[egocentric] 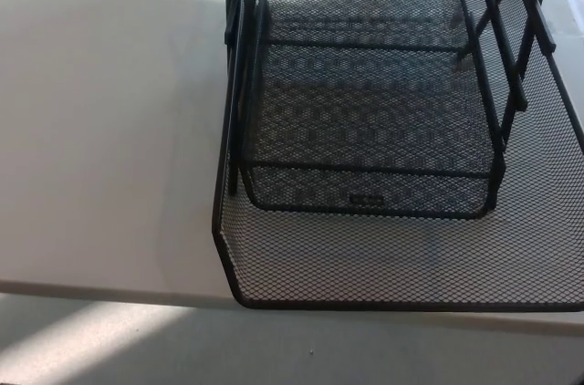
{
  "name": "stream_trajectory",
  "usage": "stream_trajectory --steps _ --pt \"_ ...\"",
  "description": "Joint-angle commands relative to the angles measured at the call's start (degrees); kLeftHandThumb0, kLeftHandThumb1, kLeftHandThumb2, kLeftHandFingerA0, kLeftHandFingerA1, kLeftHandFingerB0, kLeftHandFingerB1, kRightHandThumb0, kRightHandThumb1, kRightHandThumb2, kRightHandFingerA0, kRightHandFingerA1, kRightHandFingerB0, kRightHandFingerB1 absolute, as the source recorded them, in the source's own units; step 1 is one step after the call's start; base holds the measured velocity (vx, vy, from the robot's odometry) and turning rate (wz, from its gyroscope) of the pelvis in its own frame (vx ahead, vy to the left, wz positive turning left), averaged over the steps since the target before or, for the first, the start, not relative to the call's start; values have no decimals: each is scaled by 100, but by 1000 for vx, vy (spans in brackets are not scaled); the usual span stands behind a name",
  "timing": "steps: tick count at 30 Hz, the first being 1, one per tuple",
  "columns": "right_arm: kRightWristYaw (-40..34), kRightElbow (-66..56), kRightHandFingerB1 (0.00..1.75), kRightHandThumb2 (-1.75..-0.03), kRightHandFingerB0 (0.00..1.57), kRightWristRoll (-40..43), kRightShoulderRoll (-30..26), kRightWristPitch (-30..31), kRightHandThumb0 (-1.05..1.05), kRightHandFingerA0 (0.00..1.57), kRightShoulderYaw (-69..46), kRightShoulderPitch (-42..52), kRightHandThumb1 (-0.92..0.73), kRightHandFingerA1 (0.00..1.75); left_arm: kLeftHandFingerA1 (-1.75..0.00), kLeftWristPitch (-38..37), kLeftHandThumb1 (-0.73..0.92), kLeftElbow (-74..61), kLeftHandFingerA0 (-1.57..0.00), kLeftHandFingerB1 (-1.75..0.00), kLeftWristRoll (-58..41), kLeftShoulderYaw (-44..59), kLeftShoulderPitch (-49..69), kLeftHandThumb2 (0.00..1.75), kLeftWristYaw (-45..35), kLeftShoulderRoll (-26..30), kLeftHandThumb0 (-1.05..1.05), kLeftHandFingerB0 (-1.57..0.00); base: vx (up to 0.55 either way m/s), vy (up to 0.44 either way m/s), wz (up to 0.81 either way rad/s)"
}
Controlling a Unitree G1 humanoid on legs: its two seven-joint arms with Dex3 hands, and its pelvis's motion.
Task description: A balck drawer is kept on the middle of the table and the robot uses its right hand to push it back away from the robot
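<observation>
Black mesh drawer (365, 107) on white table (100, 130) — its small front label (366, 199) unreadable; no hands show.

1. Left hand: not in view. Nothing of the left arm comes in from the left edge of the head view.
2. Right hand: not in view. Nothing of the right arm comes in from the right edge.
3. No other part of the robot's body shows, near or far, so its colours, shapes, cables, screws and markings cannot be told from this view.
</observation>
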Motion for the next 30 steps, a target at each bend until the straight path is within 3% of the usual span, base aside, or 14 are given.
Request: stream_trajectory --steps 1,4,5,6,7,10,11,16,21,26,28,30 --pt "257 133 44 -97 20 -313 -228 -35 -58 34 199 -55 -60 53 -35 -418 73 238 -37 -31 192 -176 -100 63 -438 198 -61 -28 0 0 0" --pt "206 145 45 -96 18 -220 -248 -159 -55 33 125 -30 -58 54 -35 -452 74 271 -36 -31 170 -185 -127 62 -473 198 -56 -28 0 0 0" --pt "222 86 32 -62 32 -142 -270 -214 -56 39 49 12 -74 37 -35 -457 74 296 -37 -31 166 -184 -137 62 -471 191 -57 -28 0 0 0" --pt "246 11 32 -62 32 -51 -297 -273 -56 39 -41 62 -74 37 -35 -461 74 323 -37 -31 164 -183 -148 62 -466 183 -57 -28 0 0 0" --pt "238 -119 34 -61 38 66 -355 -410 -53 46 -168 159 -74 39 -45 -471 62 338 -30 -42 159 -180 -150 84 -468 182 -62 -24 0 0 0" --pt "294 -647 35 -62 37 352 -509 -676 -54 46 -572 506 -71 41 -45 -484 62 388 -31 -41 165 -174 -175 84 -458 176 -62 -24 0 0 0" --pt "509 -1193 33 -62 32 580 -629 -637 -54 45 -804 809 -72 39 -36 -515 74 403 -39 -31 158 -163 -172 63 -462 180 -56 -29 0 0 0" --pt "1050 -2596 32 -63 30 799 -1017 -541 -57 45 -1141 1526 -72 39 -36 -558 74 400 -39 -31 138 -137 -151 62 -450 199 -57 -28 0 0 0" --pt "1900 -6112 32 -62 34 1593 -1946 -507 -57 44 -1962 3248 -76 37 -36 -514 71 398 -38 -31 141 -142 -174 63 -436 169 -58 -29 0 0 0" --pt "2591 -7403 31 -63 31 2670 -2186 -532 -56 42 -2502 3766 -75 37 -36 -573 74 383 -41 -31 187 -186 -175 62 -417 181 -58 -29 0 0 0" --pt "3125 -7965 31 -63 30 3647 -2365 -620 -56 43 -2695 3853 -75 36 -37 -556 71 378 -40 -31 182 -181 -180 62 -423 180 -59 -28 0 0 0" --pt "3334 -8174 31 -63 29 3998 -2407 -613 -56 43 -2770 3866 -74 37 -37 -556 71 376 -41 -31 184 -181 -182 62 -413 183 -58 -28 0 0 0"
